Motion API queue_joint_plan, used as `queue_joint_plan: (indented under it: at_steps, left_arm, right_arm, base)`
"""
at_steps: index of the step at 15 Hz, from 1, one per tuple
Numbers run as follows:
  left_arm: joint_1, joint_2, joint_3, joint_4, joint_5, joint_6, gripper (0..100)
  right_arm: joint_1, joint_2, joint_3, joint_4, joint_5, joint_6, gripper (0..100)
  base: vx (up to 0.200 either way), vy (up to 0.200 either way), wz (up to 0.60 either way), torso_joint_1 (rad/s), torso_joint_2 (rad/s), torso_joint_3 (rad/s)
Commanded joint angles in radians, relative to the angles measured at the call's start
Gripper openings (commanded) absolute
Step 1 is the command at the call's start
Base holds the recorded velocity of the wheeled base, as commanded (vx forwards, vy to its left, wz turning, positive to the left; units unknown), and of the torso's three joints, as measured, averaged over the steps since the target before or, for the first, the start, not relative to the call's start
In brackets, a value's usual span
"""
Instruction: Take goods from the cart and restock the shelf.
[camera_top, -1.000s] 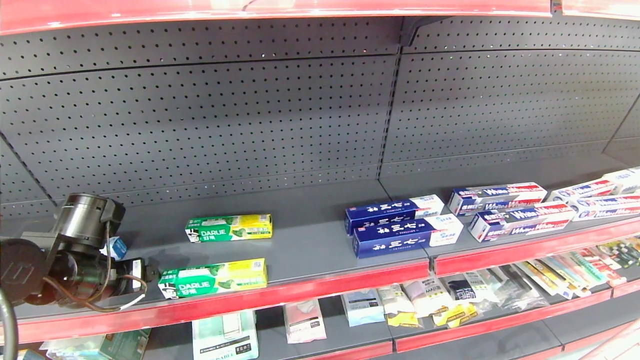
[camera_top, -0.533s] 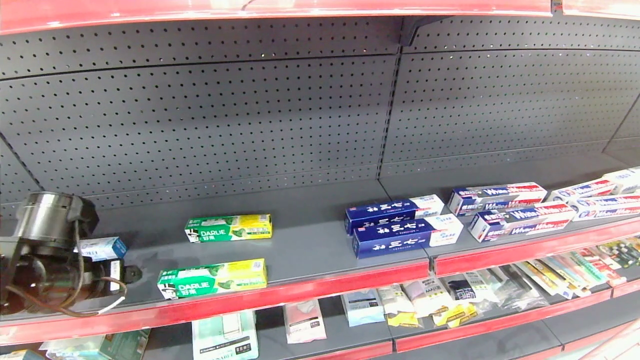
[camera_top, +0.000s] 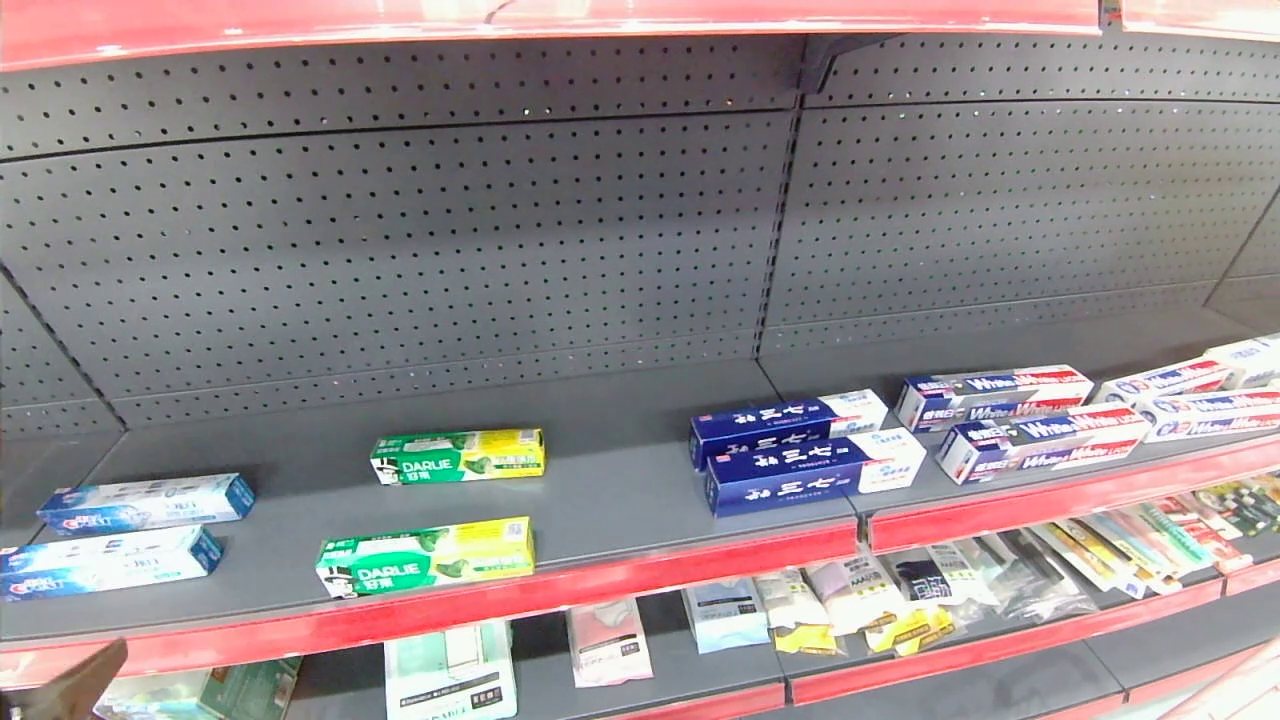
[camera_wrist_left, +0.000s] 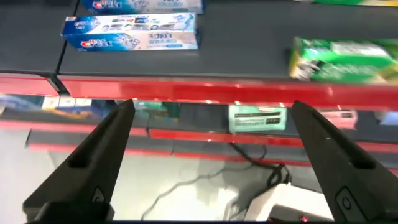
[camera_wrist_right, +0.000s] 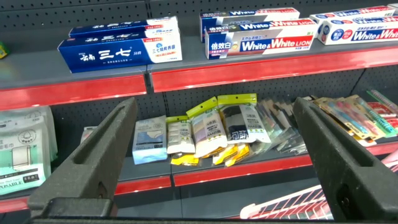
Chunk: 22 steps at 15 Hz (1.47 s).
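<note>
Two blue-and-white toothpaste boxes (camera_top: 145, 503) (camera_top: 105, 562) lie flat at the left end of the grey shelf (camera_top: 620, 480). To their right lie two green-and-yellow boxes (camera_top: 457, 456) (camera_top: 425, 556), then two dark blue boxes (camera_top: 815, 470), then white-and-red boxes (camera_top: 1045, 440). My left gripper (camera_wrist_left: 212, 106) hangs open and empty in front of the shelf's red edge, below the front blue-and-white box (camera_wrist_left: 130, 32) and the green box (camera_wrist_left: 345, 60). My right gripper (camera_wrist_right: 214, 102) is open and empty too. It sits lower, facing the dark blue boxes (camera_wrist_right: 121, 46) and the hanging packets (camera_wrist_right: 211, 130).
The shelf's back half is bare up to the perforated back panel (camera_top: 400, 250). A lower shelf (camera_top: 700, 680) holds packets and bags. A white wire edge of the cart (camera_wrist_right: 286, 205) lies beneath the right gripper. Cables lie on the floor (camera_wrist_left: 205, 180).
My left arm has drawn back and up off the shelf and out of the head view. The two blue-and-white boxes it covered now lie in plain sight.
</note>
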Motion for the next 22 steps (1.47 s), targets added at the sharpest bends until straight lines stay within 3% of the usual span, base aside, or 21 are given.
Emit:
queue_joint_plan:
  at_steps: [1,2,3,4,5,6,8,9,10,11,13,18,22]
  left_arm:
    - [-0.025,-0.607,0.097,0.231,-0.124,0.056,100]
    - [-0.025,-0.606,0.098,0.223,-0.123,0.033,100]
    - [-0.025,-0.606,0.128,0.194,-0.135,-0.011,100]
    - [-0.025,-0.606,0.184,0.157,-0.112,0.007,100]
    - [-0.025,-0.606,0.218,0.081,-0.051,0.024,100]
    - [-0.025,-0.606,0.235,0.042,-0.011,0.020,100]
    - [-0.025,-0.606,0.264,-0.008,0.017,-0.020,100]
    - [-0.025,-0.606,0.336,-0.180,0.107,-0.022,100]
    - [-0.025,-0.606,0.336,-0.205,0.135,-0.026,100]
    - [-0.025,-0.606,0.336,-0.180,0.110,-0.039,100]
    - [-0.025,-0.606,0.336,-0.180,-0.006,-0.037,100]
    - [-0.025,-0.606,0.336,-0.175,-0.009,-0.046,100]
    - [-0.025,-0.606,0.336,-0.174,-0.029,-0.036,100]
  right_arm:
    - [0.000,0.002,0.000,0.000,0.000,-0.001,100]
    - [0.000,0.002,0.000,0.000,0.000,-0.001,100]
    - [0.000,0.002,0.000,0.000,0.000,-0.001,100]
    - [0.000,0.002,0.000,0.000,0.000,0.000,100]
    - [0.000,0.002,0.000,0.000,0.000,0.000,100]
    - [0.000,0.002,0.000,0.000,0.000,-0.001,100]
    - [0.000,0.002,0.000,0.000,0.000,0.000,100]
    - [0.000,0.002,0.000,0.000,0.000,-0.001,100]
    - [0.000,0.002,0.000,0.000,0.000,-0.001,100]
    - [0.000,0.002,0.000,0.000,0.000,0.000,100]
    - [0.000,0.002,0.000,0.000,0.000,-0.001,100]
    - [0.000,0.002,0.000,0.000,0.000,-0.001,100]
    - [0.000,0.002,0.000,0.000,0.000,-0.001,100]
  base:
    - [0.000,0.000,0.00,0.000,0.00,0.000]
    - [0.000,0.000,0.00,0.000,0.00,0.000]
    - [0.000,0.000,0.00,0.000,0.00,0.000]
    - [0.000,0.000,0.00,0.000,0.00,0.000]
    - [0.000,0.000,0.00,0.000,0.00,0.000]
    - [0.000,0.000,0.00,0.000,0.00,0.000]
    - [0.000,0.000,0.00,0.000,0.00,0.000]
    - [0.000,0.000,0.00,0.000,0.00,0.000]
    - [0.000,0.000,0.00,0.000,0.00,0.000]
    - [0.000,0.000,0.00,0.000,0.00,0.000]
    - [0.000,0.000,0.00,0.000,0.00,0.000]
    - [0.000,0.000,0.00,0.000,0.00,0.000]
    - [0.000,0.000,0.60,0.001,0.00,0.001]
